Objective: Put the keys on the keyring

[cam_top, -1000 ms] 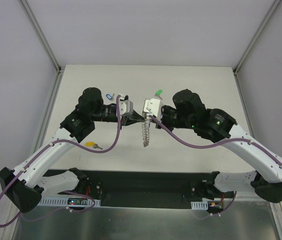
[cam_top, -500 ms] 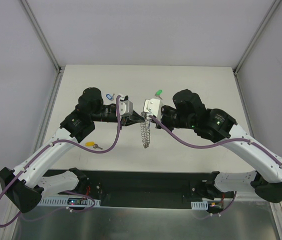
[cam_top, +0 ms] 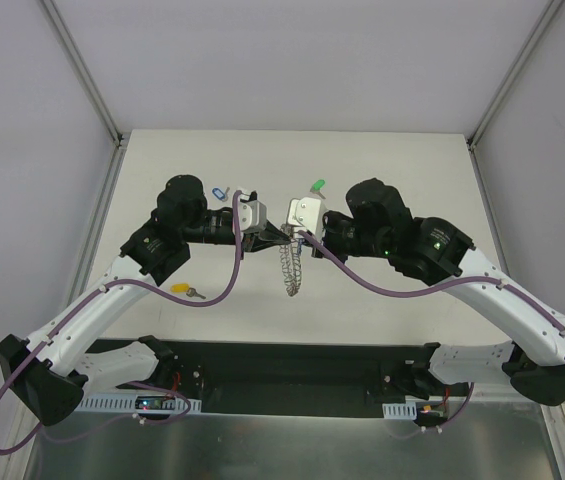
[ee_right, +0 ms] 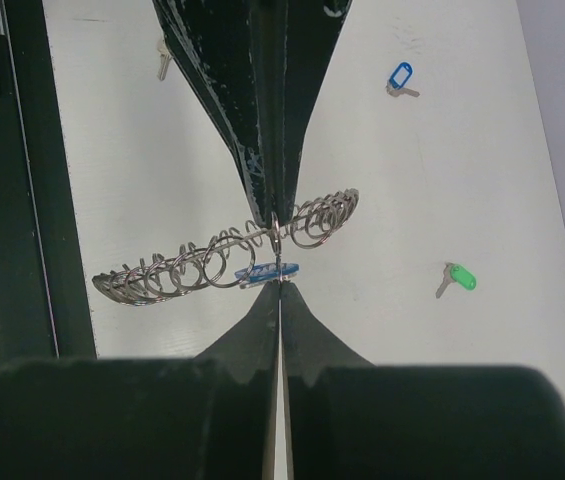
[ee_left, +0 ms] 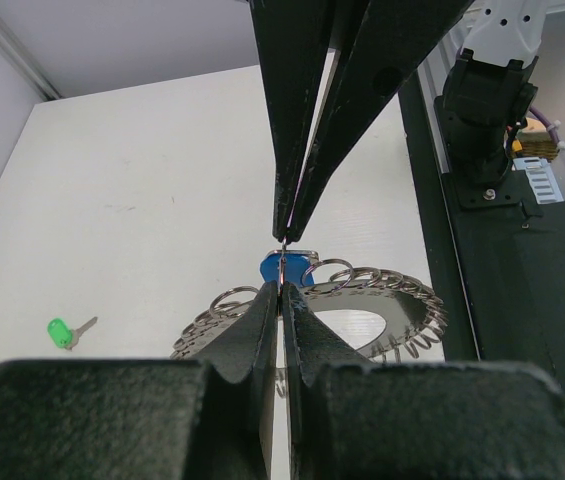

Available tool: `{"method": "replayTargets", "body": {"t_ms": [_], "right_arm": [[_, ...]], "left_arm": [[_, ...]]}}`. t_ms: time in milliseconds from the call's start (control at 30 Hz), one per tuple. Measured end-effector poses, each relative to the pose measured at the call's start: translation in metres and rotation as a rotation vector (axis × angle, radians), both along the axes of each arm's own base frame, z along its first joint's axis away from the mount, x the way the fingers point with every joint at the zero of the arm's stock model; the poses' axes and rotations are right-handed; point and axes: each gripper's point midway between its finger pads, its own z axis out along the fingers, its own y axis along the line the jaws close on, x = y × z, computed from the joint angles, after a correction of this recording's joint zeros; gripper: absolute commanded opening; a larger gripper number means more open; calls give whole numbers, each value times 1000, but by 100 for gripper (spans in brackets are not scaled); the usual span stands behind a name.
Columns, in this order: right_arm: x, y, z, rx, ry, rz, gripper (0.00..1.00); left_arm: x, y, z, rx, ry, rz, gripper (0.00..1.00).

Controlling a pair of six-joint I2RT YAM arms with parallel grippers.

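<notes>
The keyring (ee_left: 407, 293) hangs between the two arms over the middle of the bench (cam_top: 382, 170); from above it shows on edge, a narrow strip of wire loops just under the meeting fingertips.

The left end effector (ee_left: 280, 292) reaches the keyring from the left; its fingers are pressed together, and in the right wrist view their tip pinches one wire loop on the ring's rim, so it appears clamped on the keyring.

The right end effector (ee_right: 280, 285) comes to the keyring from the opposite side, tip to tip with the left one; its fingers are also together, nipping the solid-blue key (ee_left: 300, 266). That key sits right against the keyring's rim at the held loop, its blue head touching or overlapping the loops; whether its hole is threaded on a loop cannot be made out.

The other keys lie flat on the bench, well apart from the keyring: a green key (cam_top: 315, 186) beyond it and slightly right; a blue-framed key with a pale centre (cam_top: 218, 192) beyond it to the left; a yellow key (cam_top: 184, 290) to its left on the near side, partly under the left arm's cable.
</notes>
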Motion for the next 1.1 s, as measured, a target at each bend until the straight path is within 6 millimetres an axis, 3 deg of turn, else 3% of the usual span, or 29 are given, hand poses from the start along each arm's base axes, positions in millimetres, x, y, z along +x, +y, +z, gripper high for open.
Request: {"method": "replayTargets", "body": {"t_ms": [1100], "right_arm": [[-8, 1, -2, 3, 27, 37, 1]], "left_arm": [[-8, -3, -4, 1, 41, -57, 0]]}}
